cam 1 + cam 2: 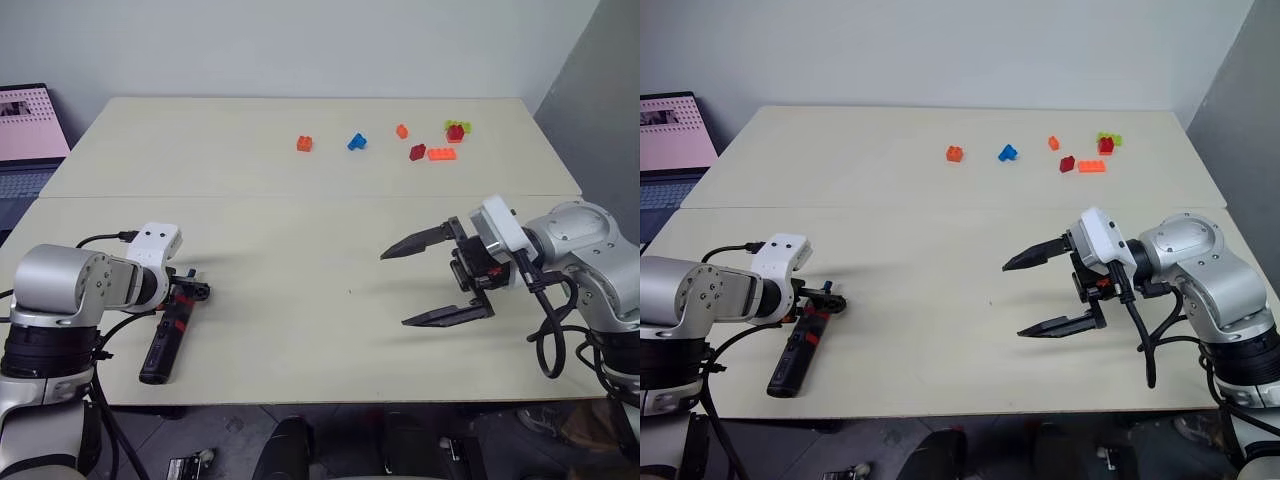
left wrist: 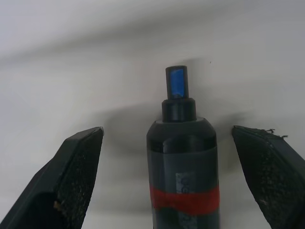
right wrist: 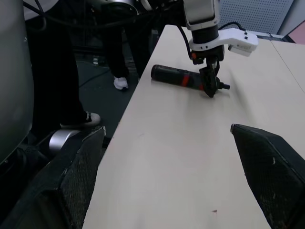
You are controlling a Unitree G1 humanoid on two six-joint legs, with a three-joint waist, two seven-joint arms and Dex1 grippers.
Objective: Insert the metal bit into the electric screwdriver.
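The electric screwdriver (image 1: 165, 345), black with a red band, lies on the table near the front left edge, its narrow tip pointing away from me. My left gripper (image 1: 185, 295) is lowered over its tip end and stands open. In the left wrist view its fingers (image 2: 78, 171) flank the screwdriver (image 2: 183, 162) without touching it. My right gripper (image 1: 394, 289) hovers above the table at the right, pointing left, open and empty. The metal bit is out of view.
Several small coloured bricks, among them an orange one (image 1: 304, 144) and a blue one (image 1: 356, 142), lie at the far right of the table (image 1: 300, 230). A laptop (image 1: 25, 130) sits off the far left corner. A person's legs (image 3: 119, 52) stand beside the table's front edge.
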